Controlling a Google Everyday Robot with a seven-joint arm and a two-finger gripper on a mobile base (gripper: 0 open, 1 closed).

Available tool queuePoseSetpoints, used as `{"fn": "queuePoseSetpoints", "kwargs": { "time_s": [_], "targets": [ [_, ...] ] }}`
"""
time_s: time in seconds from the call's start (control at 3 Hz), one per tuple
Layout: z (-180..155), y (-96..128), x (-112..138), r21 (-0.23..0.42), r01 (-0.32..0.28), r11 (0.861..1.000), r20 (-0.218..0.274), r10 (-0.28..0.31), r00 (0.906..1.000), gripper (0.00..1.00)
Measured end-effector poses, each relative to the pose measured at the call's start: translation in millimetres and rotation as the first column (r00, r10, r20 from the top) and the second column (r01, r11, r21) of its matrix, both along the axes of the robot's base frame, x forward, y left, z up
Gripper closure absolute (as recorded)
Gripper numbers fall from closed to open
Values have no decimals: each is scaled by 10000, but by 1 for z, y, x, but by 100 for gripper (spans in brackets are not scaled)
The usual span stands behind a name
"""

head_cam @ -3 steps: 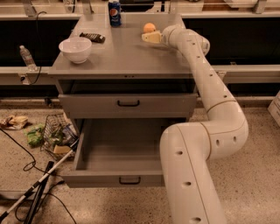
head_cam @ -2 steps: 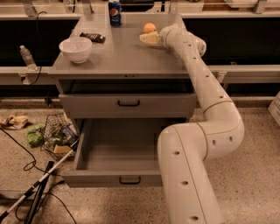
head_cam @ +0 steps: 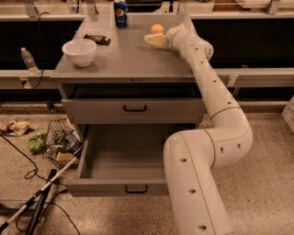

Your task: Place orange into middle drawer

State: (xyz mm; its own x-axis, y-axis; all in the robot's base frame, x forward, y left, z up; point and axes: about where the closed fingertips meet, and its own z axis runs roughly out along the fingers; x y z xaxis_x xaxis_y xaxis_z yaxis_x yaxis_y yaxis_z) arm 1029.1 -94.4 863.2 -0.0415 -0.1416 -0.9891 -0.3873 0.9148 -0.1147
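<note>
Cream robot gripper (head_cam: 154, 39) sat upper centre of frame, beside small round orange fruit (head_cam: 157, 28) on grey cabinet top (head_cam: 124, 59); grip state could not be told.

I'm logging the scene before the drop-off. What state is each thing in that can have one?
Claw: low over the grey cabinet top, back right.
Small round orange: on the cabinet top, beside the claw.
Upper grey drawer: partly open.
Lower grey drawer: pulled out, empty.
White bowl: upright.
Blue soda can: upright.
</note>
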Motion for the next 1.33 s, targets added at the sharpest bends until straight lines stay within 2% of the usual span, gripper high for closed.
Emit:
{"fn": "queuePoseSetpoints", "kwargs": {
  "time_s": [0.67,1.0,1.33],
  "targets": [
    [5,20,1,413,-270,9988,194,262,9995,0],
    [-5,21,3,609,-201,9979,-48,204,9998,0],
    [-13,19,5,749,-53,9972,-271,74,9996,16]
  ]
}}
